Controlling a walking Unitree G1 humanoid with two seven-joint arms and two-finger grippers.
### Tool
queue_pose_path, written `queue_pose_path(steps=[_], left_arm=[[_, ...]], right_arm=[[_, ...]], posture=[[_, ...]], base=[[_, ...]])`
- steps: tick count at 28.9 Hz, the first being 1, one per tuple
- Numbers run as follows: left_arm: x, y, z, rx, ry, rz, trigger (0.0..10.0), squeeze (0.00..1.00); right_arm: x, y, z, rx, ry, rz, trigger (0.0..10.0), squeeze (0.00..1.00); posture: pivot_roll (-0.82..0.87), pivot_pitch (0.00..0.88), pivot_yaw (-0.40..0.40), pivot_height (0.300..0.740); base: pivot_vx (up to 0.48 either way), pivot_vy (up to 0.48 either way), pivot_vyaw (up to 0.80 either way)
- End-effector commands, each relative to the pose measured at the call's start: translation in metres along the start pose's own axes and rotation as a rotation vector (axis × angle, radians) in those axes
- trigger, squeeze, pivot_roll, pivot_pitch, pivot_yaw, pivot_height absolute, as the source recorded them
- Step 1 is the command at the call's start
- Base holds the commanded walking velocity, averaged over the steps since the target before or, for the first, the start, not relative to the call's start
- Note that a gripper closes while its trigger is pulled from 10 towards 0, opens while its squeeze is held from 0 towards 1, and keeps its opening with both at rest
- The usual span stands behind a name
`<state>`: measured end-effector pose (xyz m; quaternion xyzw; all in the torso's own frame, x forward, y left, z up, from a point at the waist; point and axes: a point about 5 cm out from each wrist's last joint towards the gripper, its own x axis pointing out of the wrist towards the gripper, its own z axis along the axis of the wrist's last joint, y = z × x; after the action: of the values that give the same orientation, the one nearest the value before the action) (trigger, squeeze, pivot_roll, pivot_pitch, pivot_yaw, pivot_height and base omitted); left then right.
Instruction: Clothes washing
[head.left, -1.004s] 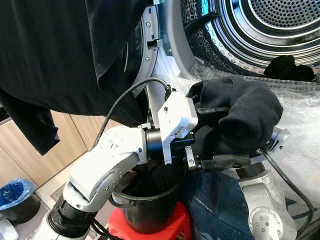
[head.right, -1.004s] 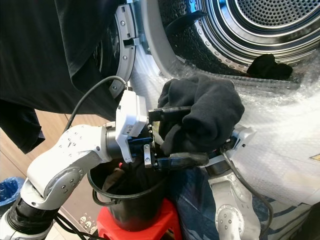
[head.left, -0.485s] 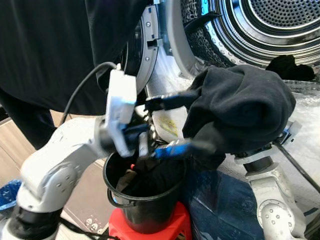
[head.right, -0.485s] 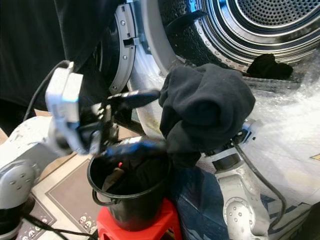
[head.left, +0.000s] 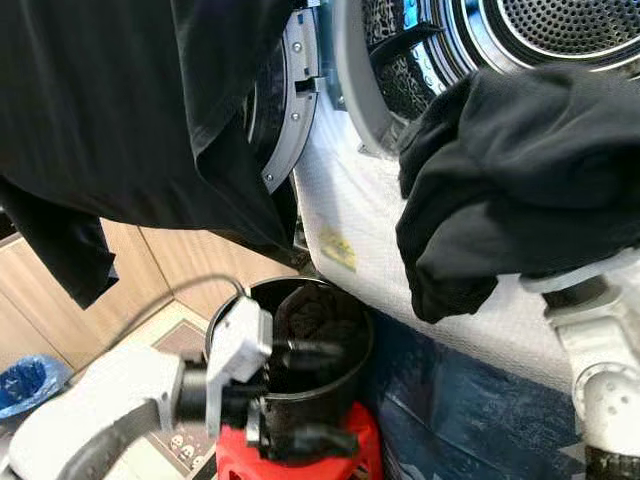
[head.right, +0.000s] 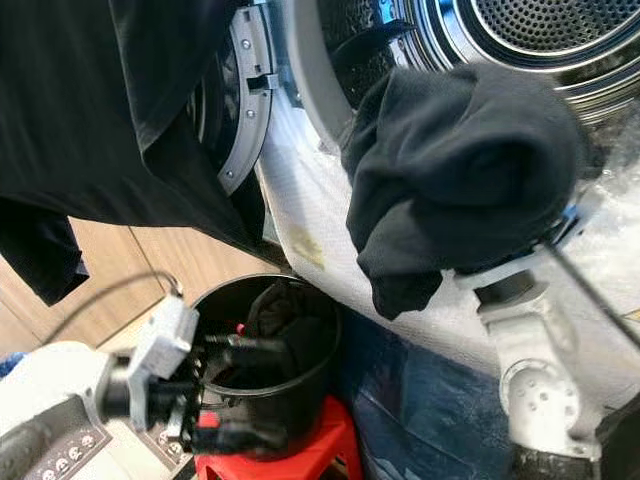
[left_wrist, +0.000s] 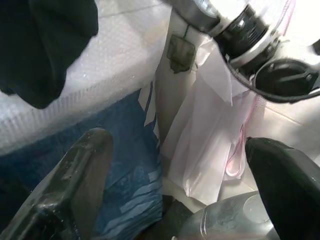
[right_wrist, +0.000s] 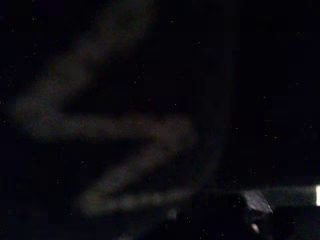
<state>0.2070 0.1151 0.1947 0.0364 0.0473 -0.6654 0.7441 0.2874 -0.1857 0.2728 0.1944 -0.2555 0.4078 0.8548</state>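
Left tool (head.left: 300, 395): fingers spread apart, nothing between them. It sits low at the black bucket (head.left: 345, 385), one finger over the rim, one against the outer wall. A second ago it was up at the dark garment, fingers either side of the bundle; it has let go and dropped back to the bucket. In the left wrist view the two fingers (left_wrist: 75, 185) frame the blue bag, a whitish-pink bag, the floor and a grey rounded object.

Right tool: buried under the black garment (head.left: 520, 190), so I cannot tell how its fingers stand. The right wrist view is nearly black, with only faint folds showing. The silver right arm (head.left: 600, 350) rises from below the bundle. The garment has gone up: a second ago it was already well above the bucket, now it sits a little higher, against the lower lip of the washer opening (head.left: 375, 130).

Task thing: the garment is now carried by the right arm alone, at the mouth of the washer drum (head.left: 560, 30), not yet inside. More dark laundry (head.left: 310, 315) lies in the bucket.

Outward from the bucket: red stool (head.left: 360, 445) beneath it; white padded wrap (head.left: 350, 210) on the washer front above it; open washer door (head.left: 280, 110) up and to the left, with a black shirt (head.left: 120, 110) draped over it.

Reading: handover looks done. Next is likely pushing the bundle over the lip into the drum, while the left tool is placed to pick another piece from the bucket. Risk: loose hem snagging on the lip.
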Motion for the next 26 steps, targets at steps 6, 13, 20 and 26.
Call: queue_pose_path(steps=[6, 13, 20, 26], left_arm=[[0.006, -0.007, 0.003, 0.038, -0.016, 0.036, 10.0, 0.0], [0.009, -0.014, 0.002, 0.016, -0.026, 0.063, 10.0, 0.0], [0.014, -0.029, -0.003, -0.038, -0.05, 0.081, 10.0, 0.0], [0.021, -0.039, -0.003, -0.082, -0.088, 0.101, 10.0, 0.0]], right_arm=[[0.027, 0.003, 0.027, 0.031, 0.004, 0.097, 10.0, 0.0], [0.057, -0.014, 0.045, 0.129, 0.098, 0.043, 10.0, 0.0], [0.092, -0.033, 0.069, 0.19, 0.141, -0.091, 10.0, 0.0], [0.122, -0.053, 0.094, 0.327, 0.082, -0.284, 10.0, 0.0]], posture=[[-0.06, 0.042, 0.019, 0.74], [-0.05, 0.096, -0.013, 0.74], [-0.07, 0.162, -0.057, 0.74], [-0.07, 0.183, -0.083, 0.74]], base=[[0.0, 0.0, 0.0], [0.0, 0.0, 0.0], [0.0, 0.0, 0.0], [0.0, 0.0, 0.0]])
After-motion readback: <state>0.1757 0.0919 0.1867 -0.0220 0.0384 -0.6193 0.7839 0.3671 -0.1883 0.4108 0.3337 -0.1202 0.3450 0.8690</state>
